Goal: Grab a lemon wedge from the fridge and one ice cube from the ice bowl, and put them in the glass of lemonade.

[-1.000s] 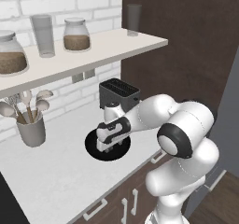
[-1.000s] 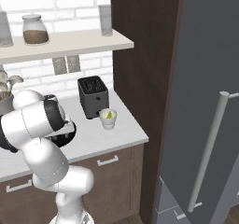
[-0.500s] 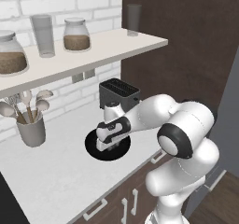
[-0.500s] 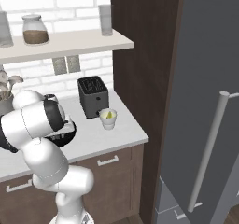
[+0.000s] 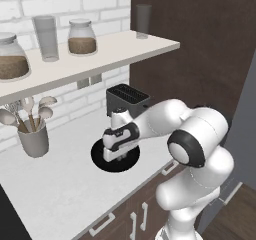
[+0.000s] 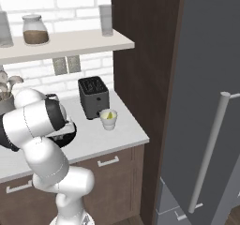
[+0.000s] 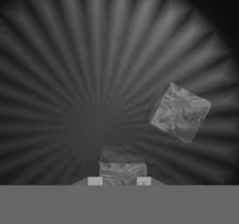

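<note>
While the robot arm reaches down into the black ice bowl [image 5: 116,160] on the table [image 5: 60,194], its fingers [image 7: 94,181] pinch one ice cube [image 7: 122,171], another cube [image 7: 179,112] nearby.

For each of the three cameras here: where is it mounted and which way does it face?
Left base view: behind the arm's left, looking down at the ice bowl; arm and gripper show.
Right base view: behind its right, facing counter and fridge; arm shows lower left.
Hand view: on the hand, looking into the bowl; an ice cube sits between the fingers.
Both base views share the toaster.
</note>
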{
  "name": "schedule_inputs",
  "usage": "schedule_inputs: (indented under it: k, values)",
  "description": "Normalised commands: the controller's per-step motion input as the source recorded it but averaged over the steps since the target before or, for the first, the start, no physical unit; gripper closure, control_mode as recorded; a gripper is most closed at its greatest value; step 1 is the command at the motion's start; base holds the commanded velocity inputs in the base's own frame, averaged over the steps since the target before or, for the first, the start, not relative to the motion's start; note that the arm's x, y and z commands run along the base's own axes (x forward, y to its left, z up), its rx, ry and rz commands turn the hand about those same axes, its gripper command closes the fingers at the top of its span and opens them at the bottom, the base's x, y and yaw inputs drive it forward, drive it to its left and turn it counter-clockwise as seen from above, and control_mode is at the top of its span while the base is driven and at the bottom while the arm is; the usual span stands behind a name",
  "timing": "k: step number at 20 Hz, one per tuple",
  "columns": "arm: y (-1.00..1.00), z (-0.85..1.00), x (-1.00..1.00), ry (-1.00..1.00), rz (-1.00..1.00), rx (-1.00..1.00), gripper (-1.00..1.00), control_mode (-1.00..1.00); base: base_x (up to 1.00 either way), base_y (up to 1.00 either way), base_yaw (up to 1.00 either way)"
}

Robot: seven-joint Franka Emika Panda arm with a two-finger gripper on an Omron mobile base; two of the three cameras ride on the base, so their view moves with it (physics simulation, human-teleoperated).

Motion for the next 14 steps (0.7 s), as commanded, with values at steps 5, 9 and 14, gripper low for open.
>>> schedule_inputs:
  k: [5,9,14]
  values:
    - [-0.14,0.62,0.0,0.03,0.0,-0.03,1.0,-1.0,0.0,0.0,0.0]
    - [-0.06,0.92,-0.02,0.0,0.0,0.0,1.0,-1.0,0.0,0.0,0.0]
    - [-0.01,0.43,-0.01,-0.05,0.0,0.06,1.0,-1.0,0.0,0.0,0.0]
